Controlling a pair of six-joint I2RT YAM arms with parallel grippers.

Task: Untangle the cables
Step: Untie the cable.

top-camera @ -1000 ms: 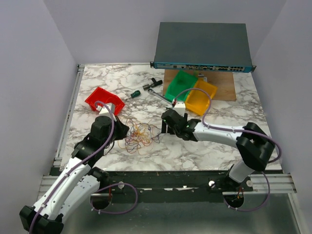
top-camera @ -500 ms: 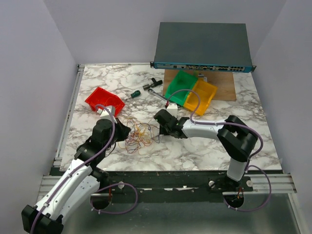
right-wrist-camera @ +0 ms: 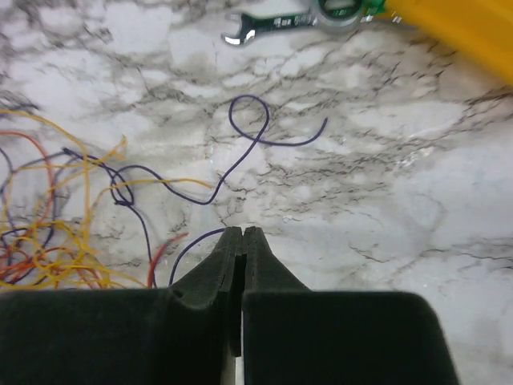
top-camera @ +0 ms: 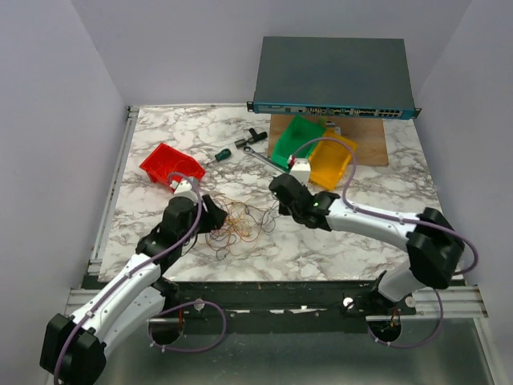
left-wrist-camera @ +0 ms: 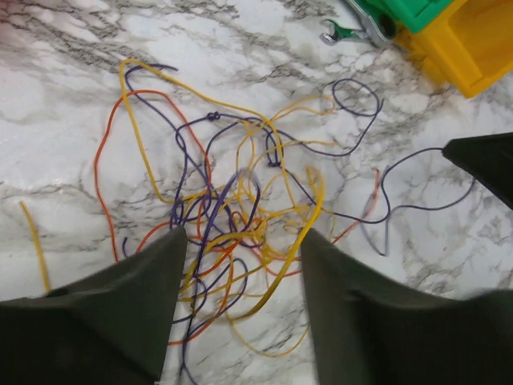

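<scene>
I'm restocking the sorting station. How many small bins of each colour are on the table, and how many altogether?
red bin: 1
green bin: 1
yellow bin: 1
total: 3

White-shelled, black-jointed left arm (top-camera: 132, 281) and right arm (top-camera: 377, 224) trail thick lilac cables (top-camera: 196, 350) (dark matte wedge-shaped fingers (left-wrist-camera: 96, 313) fill six o'clock in both wrist views).
</scene>
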